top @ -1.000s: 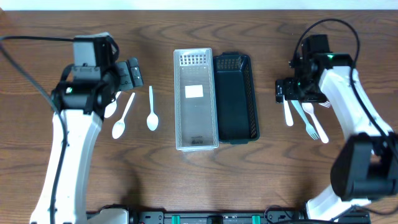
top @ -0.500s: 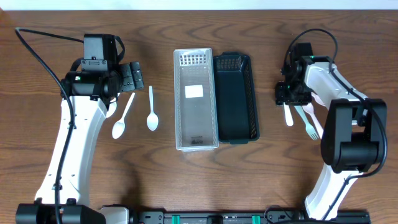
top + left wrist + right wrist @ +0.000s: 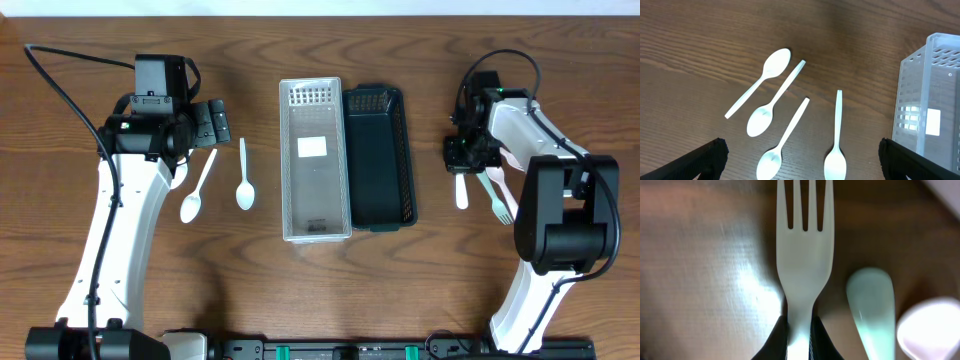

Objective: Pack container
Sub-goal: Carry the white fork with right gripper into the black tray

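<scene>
Handling this fork (image 3: pixel 804 265) should be easy on weight and hard on grip, we judge. It is thin white plastic, nearly weightless, glossy and slippery, and it would likely flex or snap if squeezed across the tines. Our right gripper (image 3: pixel 799 339) is clamped on its handle just below the neck, one dark finger on either side, with the tines pointing to 12 o'clock in the wrist view.

From overhead the fork sits at 3 o'clock from the two baskets, well apart from them and low over the table (image 3: pixel 420 300) (whether it is off the wood we cannot tell). A pale green piece (image 3: pixel 871 310) lies just beside it at 3 o'clock. The narrow handle is the right place to hold, though a grip nearer its middle would stop it pivoting.

Our left gripper (image 3: pixel 213 120) is spread wide and holds nothing, above four spoons (image 3: pixel 760 122) at 9 o'clock from the clear basket (image 3: pixel 284 170). The dark basket (image 3: pixel 408 150) touches the clear one on its 3 o'clock side, and both look empty of cutlery.
</scene>
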You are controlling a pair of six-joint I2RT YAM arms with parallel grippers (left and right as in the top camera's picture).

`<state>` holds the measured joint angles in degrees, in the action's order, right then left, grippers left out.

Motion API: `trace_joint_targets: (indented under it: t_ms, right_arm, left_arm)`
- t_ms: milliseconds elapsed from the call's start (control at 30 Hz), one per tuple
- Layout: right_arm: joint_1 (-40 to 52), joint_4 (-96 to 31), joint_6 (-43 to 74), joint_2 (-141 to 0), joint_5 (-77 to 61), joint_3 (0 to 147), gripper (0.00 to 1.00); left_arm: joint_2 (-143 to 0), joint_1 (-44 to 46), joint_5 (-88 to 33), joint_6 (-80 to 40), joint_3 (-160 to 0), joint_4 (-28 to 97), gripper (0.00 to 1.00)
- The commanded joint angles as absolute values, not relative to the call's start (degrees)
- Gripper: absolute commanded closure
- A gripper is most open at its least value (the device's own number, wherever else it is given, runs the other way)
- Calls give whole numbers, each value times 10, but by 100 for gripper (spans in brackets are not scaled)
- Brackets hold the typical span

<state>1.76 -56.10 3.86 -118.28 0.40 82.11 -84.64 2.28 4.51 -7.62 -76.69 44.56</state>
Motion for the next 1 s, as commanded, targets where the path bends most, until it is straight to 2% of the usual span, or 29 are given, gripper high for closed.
trace_joint_targets:
  t_ms: [0, 167, 300, 633, 667, 700, 767, 900, 967]
  right_arm:
    - [28, -584, 42, -1117, 21, 877, 99]
    - [71, -588, 44, -1014, -47, 933, 99]
    - [122, -565, 116, -969, -76, 933, 99]
    - [246, -508, 282, -1038, -55, 835, 99]
    - [255, -498, 283, -1049, -61, 825, 96]
    - [262, -492, 281, -1056, -62, 821, 83]
    - [271, -479, 242, -1063, -65, 821, 45]
    - [258, -480, 176, -1037, -38, 851, 21]
    - [236, -488, 166, -1017, 12, 859, 17]
  left_arm:
    - [-851, 20, 52, -71, -777, 446, 2]
    - [-851, 20, 52, -71, -777, 446, 2]
    - [-851, 20, 52, -71, -777, 446, 2]
    - [-851, 20, 52, -71, -777, 446, 2]
    - [-851, 20, 52, -71, -777, 446, 2]
    - [-851, 20, 52, -71, -777, 446, 2]
    - [-851, 20, 52, -71, -777, 446, 2]
    - [-851, 20, 52, -71, -777, 446, 2]
    - [-851, 20, 52, -71, -777, 446, 2]
